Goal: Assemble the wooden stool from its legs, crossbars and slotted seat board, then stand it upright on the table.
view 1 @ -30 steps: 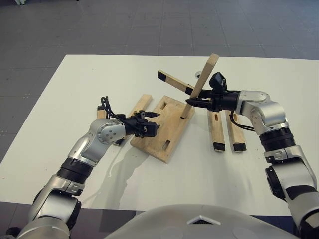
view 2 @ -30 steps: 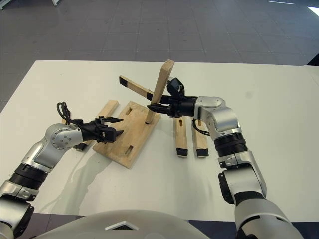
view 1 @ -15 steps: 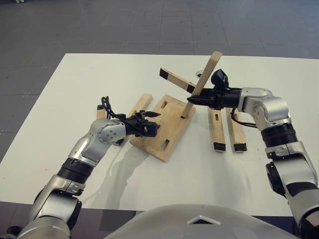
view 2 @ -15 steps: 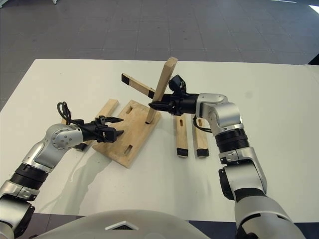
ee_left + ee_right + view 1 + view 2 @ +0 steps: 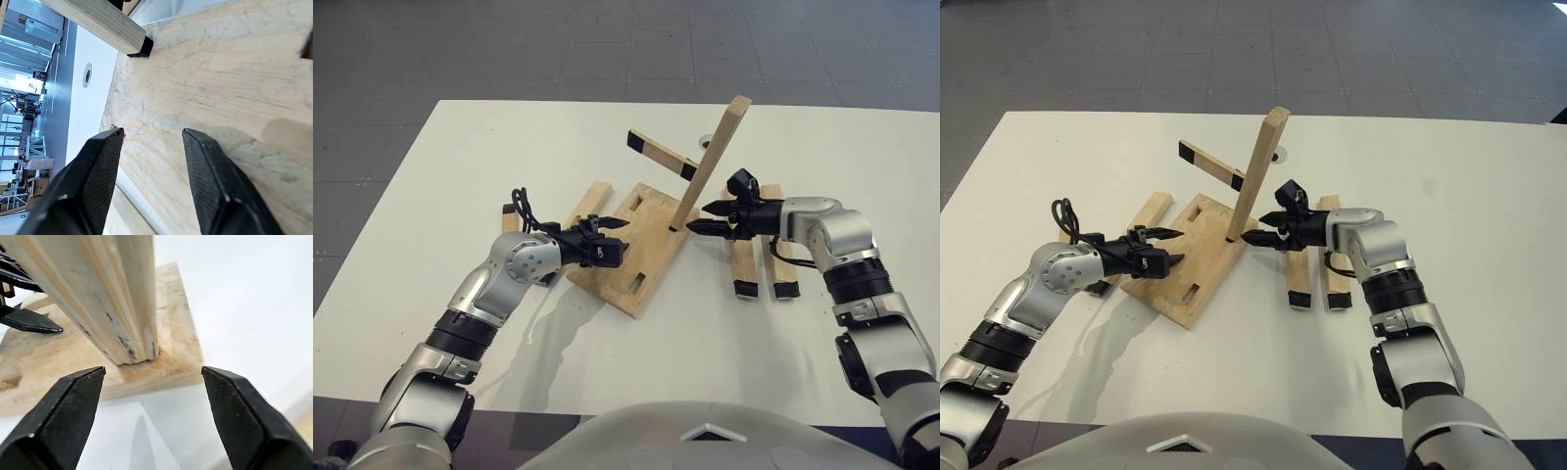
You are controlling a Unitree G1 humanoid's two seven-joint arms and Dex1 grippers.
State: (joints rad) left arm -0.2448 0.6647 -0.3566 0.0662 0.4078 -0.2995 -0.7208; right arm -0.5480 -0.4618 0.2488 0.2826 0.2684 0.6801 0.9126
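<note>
Two flat legs (image 5: 742, 269) (partly arm-covered), upright leg (image 5: 708, 162)

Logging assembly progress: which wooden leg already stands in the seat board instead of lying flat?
The leg slotted into the seat board, beside the right gripper; most of the rest lie flat on the table.

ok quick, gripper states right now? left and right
Left gripper: open, over the seat board, holding nothing.
Right gripper: open, at the base of the upright leg, not gripping it.
</note>
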